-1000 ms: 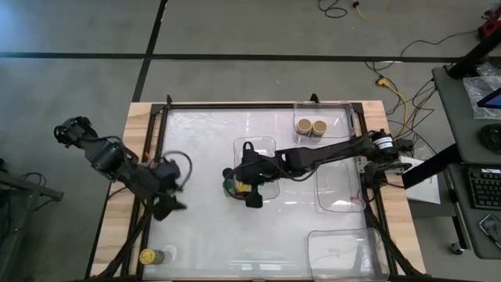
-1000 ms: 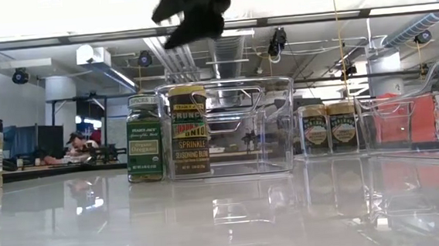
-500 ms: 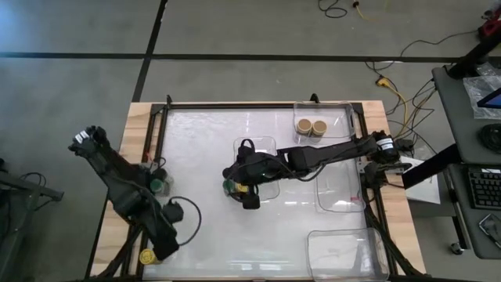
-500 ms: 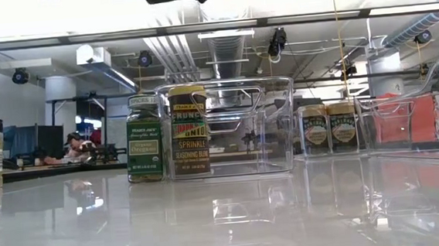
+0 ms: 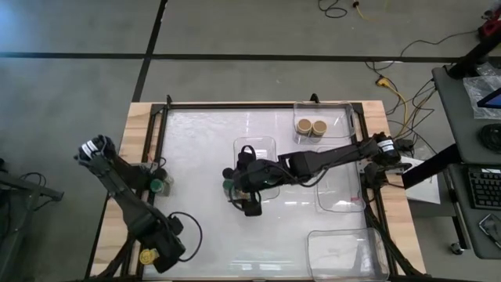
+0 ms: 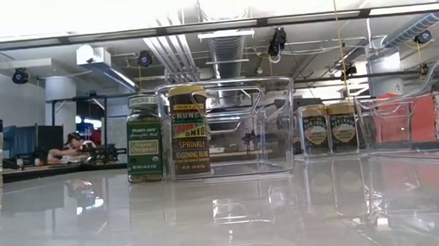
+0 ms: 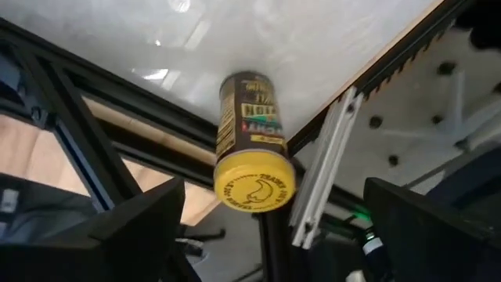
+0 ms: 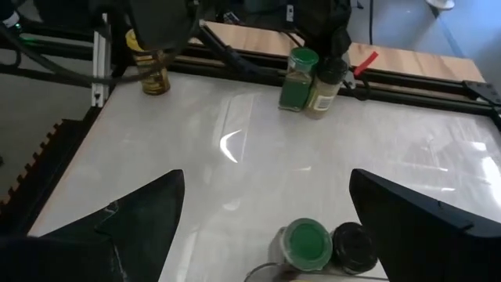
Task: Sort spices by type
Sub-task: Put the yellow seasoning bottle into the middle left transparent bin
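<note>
Left wrist view: left gripper spread wide at the table's seven-o'clock corner — framing the yellow-lidded jar for a grab; right gripper, also released, hovers over the green-lidded jar.

Left gripper beside yellow-lid jar; right gripper mid-table.

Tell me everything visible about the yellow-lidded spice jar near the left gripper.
The yellow-lidded spice jar is a small cylinder with a dark printed label and a round yellow lid bearing embossed lettering. It stands upright at the table's front-left corner, beside the black frame rail. The left gripper hovers over it with fingers open on either side, not touching. Nothing else touches it apart from the table.
</note>
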`<action>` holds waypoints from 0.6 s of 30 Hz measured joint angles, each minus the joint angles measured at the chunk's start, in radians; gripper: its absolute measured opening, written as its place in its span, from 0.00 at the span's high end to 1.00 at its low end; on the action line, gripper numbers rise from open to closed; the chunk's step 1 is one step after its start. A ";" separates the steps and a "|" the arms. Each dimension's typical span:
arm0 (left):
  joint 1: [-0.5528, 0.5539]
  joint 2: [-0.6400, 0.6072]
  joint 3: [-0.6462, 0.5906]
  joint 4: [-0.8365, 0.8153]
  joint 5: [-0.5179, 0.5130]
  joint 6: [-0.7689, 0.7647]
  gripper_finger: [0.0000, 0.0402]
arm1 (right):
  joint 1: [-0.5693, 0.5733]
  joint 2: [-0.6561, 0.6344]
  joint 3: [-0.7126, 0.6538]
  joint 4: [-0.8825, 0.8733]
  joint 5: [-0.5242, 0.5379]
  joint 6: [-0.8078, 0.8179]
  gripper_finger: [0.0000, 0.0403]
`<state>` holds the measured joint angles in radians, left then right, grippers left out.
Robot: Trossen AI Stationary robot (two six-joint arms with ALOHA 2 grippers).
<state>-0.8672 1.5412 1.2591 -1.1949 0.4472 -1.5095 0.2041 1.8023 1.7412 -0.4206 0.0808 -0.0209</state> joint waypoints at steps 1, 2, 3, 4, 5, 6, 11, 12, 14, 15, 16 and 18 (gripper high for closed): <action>-0.002 0.001 -0.016 0.014 0.019 0.010 0.07 | 0.004 0.000 0.000 -0.001 0.000 0.002 0.12; -0.005 -0.001 -0.039 0.038 0.045 0.016 0.07 | 0.008 0.000 0.000 -0.003 0.000 0.004 0.12; -0.010 -0.007 -0.064 0.068 0.064 0.011 0.08 | 0.011 0.000 0.000 -0.008 0.000 0.007 0.12; -0.016 -0.013 -0.090 0.103 0.077 -0.008 0.09 | 0.015 0.000 0.000 -0.017 0.001 0.009 0.12; -0.022 -0.020 -0.117 0.145 0.089 -0.032 0.10 | 0.019 0.000 0.000 -0.026 0.000 0.014 0.12; -0.026 -0.022 -0.138 0.184 0.099 -0.055 0.11 | 0.024 0.000 0.000 -0.039 0.000 0.021 0.12; -0.036 -0.022 -0.169 0.270 0.116 -0.149 0.13 | 0.044 0.000 0.000 -0.078 0.000 0.037 0.12; -0.039 -0.021 -0.174 0.264 0.115 -0.158 0.13 | 0.047 0.000 0.000 -0.080 0.000 0.037 0.12; -0.048 -0.021 -0.184 0.258 0.115 -0.181 0.13 | 0.050 0.000 0.000 -0.080 0.000 0.036 0.12; -0.052 -0.021 -0.187 0.259 0.116 -0.194 0.13 | 0.051 0.000 0.000 -0.079 0.000 0.036 0.12; -0.057 -0.021 -0.189 0.260 0.116 -0.207 0.13 | 0.051 0.000 0.000 -0.079 0.000 0.036 0.12; -0.065 -0.021 -0.189 0.265 0.115 -0.226 0.13 | 0.051 0.000 0.000 -0.079 0.000 0.037 0.12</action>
<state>-0.9320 1.5204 1.0702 -0.9303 0.5625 -1.7359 0.2554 1.8023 1.7412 -0.4992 0.0803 0.0158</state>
